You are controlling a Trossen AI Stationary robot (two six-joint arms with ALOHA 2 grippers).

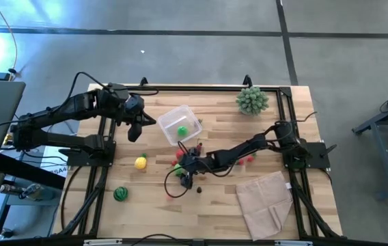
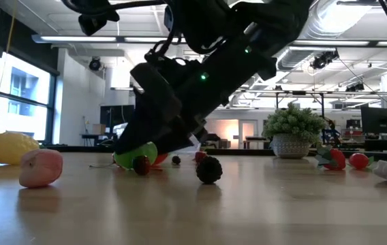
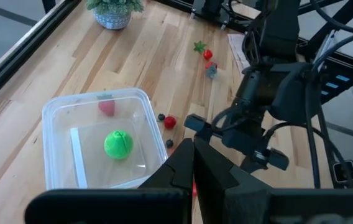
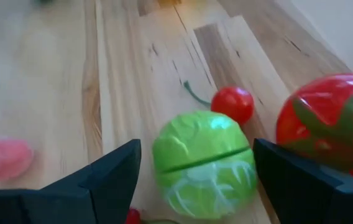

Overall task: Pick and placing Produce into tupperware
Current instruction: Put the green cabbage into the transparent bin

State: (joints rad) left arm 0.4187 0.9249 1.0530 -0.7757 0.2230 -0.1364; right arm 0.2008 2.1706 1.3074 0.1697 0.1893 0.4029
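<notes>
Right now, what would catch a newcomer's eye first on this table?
The right gripper, open and low mid-table, with a green lettuce ball between its fingers and a red tomato beside it. Next, the clear tub near the left gripper, holding a green ball.

A: What sits between the right gripper's [image 4: 195, 180] fingers?

B: A green cabbage half [image 4: 204, 163], with hardly any room on either side of it; the fingers stand wide apart.

A: Anything crowding them?

B: A red tomato [image 4: 325, 121] lies just outside one finger, close enough to get nudged. A small red cherry [image 4: 233, 104] lies just beyond the cabbage, ahead of the fingertips. A pink piece [image 4: 2, 158] lies well outside the other finger, with bare wood between.

A: And the tupperware [image 3: 61, 112]?

B: Its mouth is open from above. A green ball [image 3: 119, 144] lies inside, with bare floor around it. The left gripper [image 1: 134, 130] hangs just beside its rim, fingers pressed together.
</notes>
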